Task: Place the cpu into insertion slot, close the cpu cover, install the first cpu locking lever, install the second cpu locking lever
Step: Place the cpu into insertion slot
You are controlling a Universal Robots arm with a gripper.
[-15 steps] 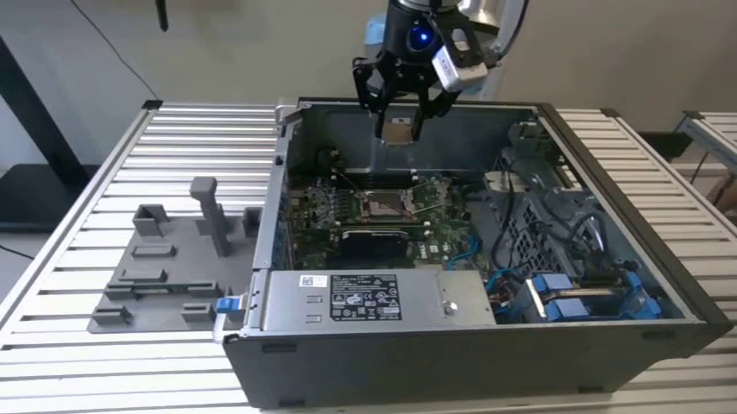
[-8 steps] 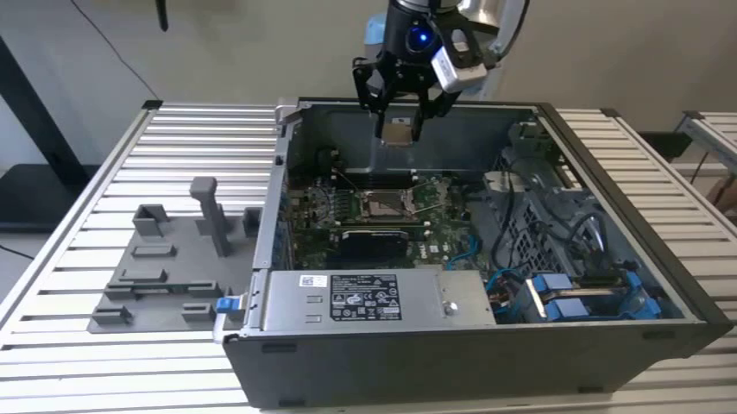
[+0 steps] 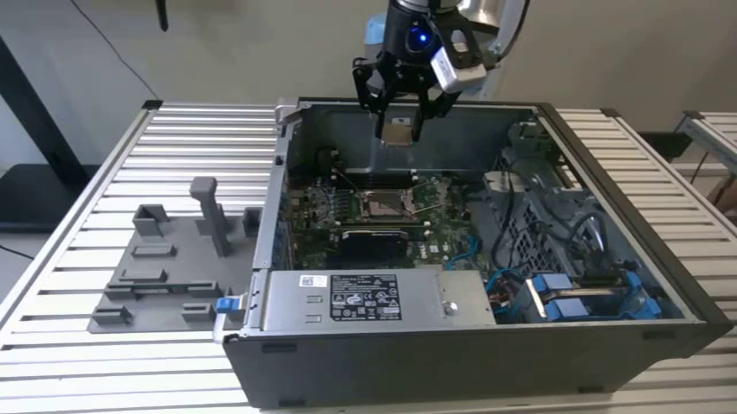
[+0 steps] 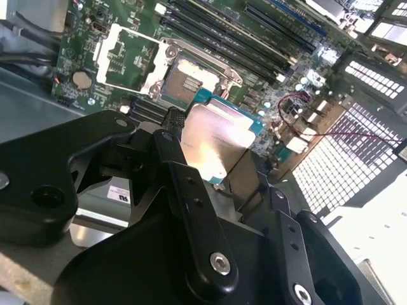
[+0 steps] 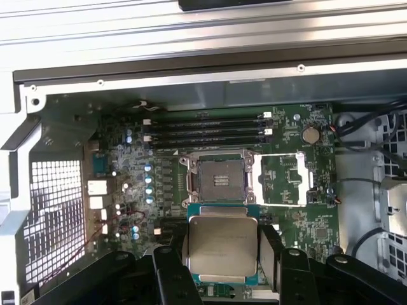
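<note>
- The arm (image 3: 412, 26) hung upright over the far side of the open computer case (image 3: 461, 345), wrist pointing straight down.
- Its jaws were closed on the cpu (image 5: 223, 246), pinching two opposite edges.
- The cpu was held in the air, above and clear of the empty socket (image 5: 221, 180).
- The cpu cover (image 5: 284, 155) lay swung open beside the socket.
- The case stood on the slatted worktop (image 3: 196, 138).
</note>
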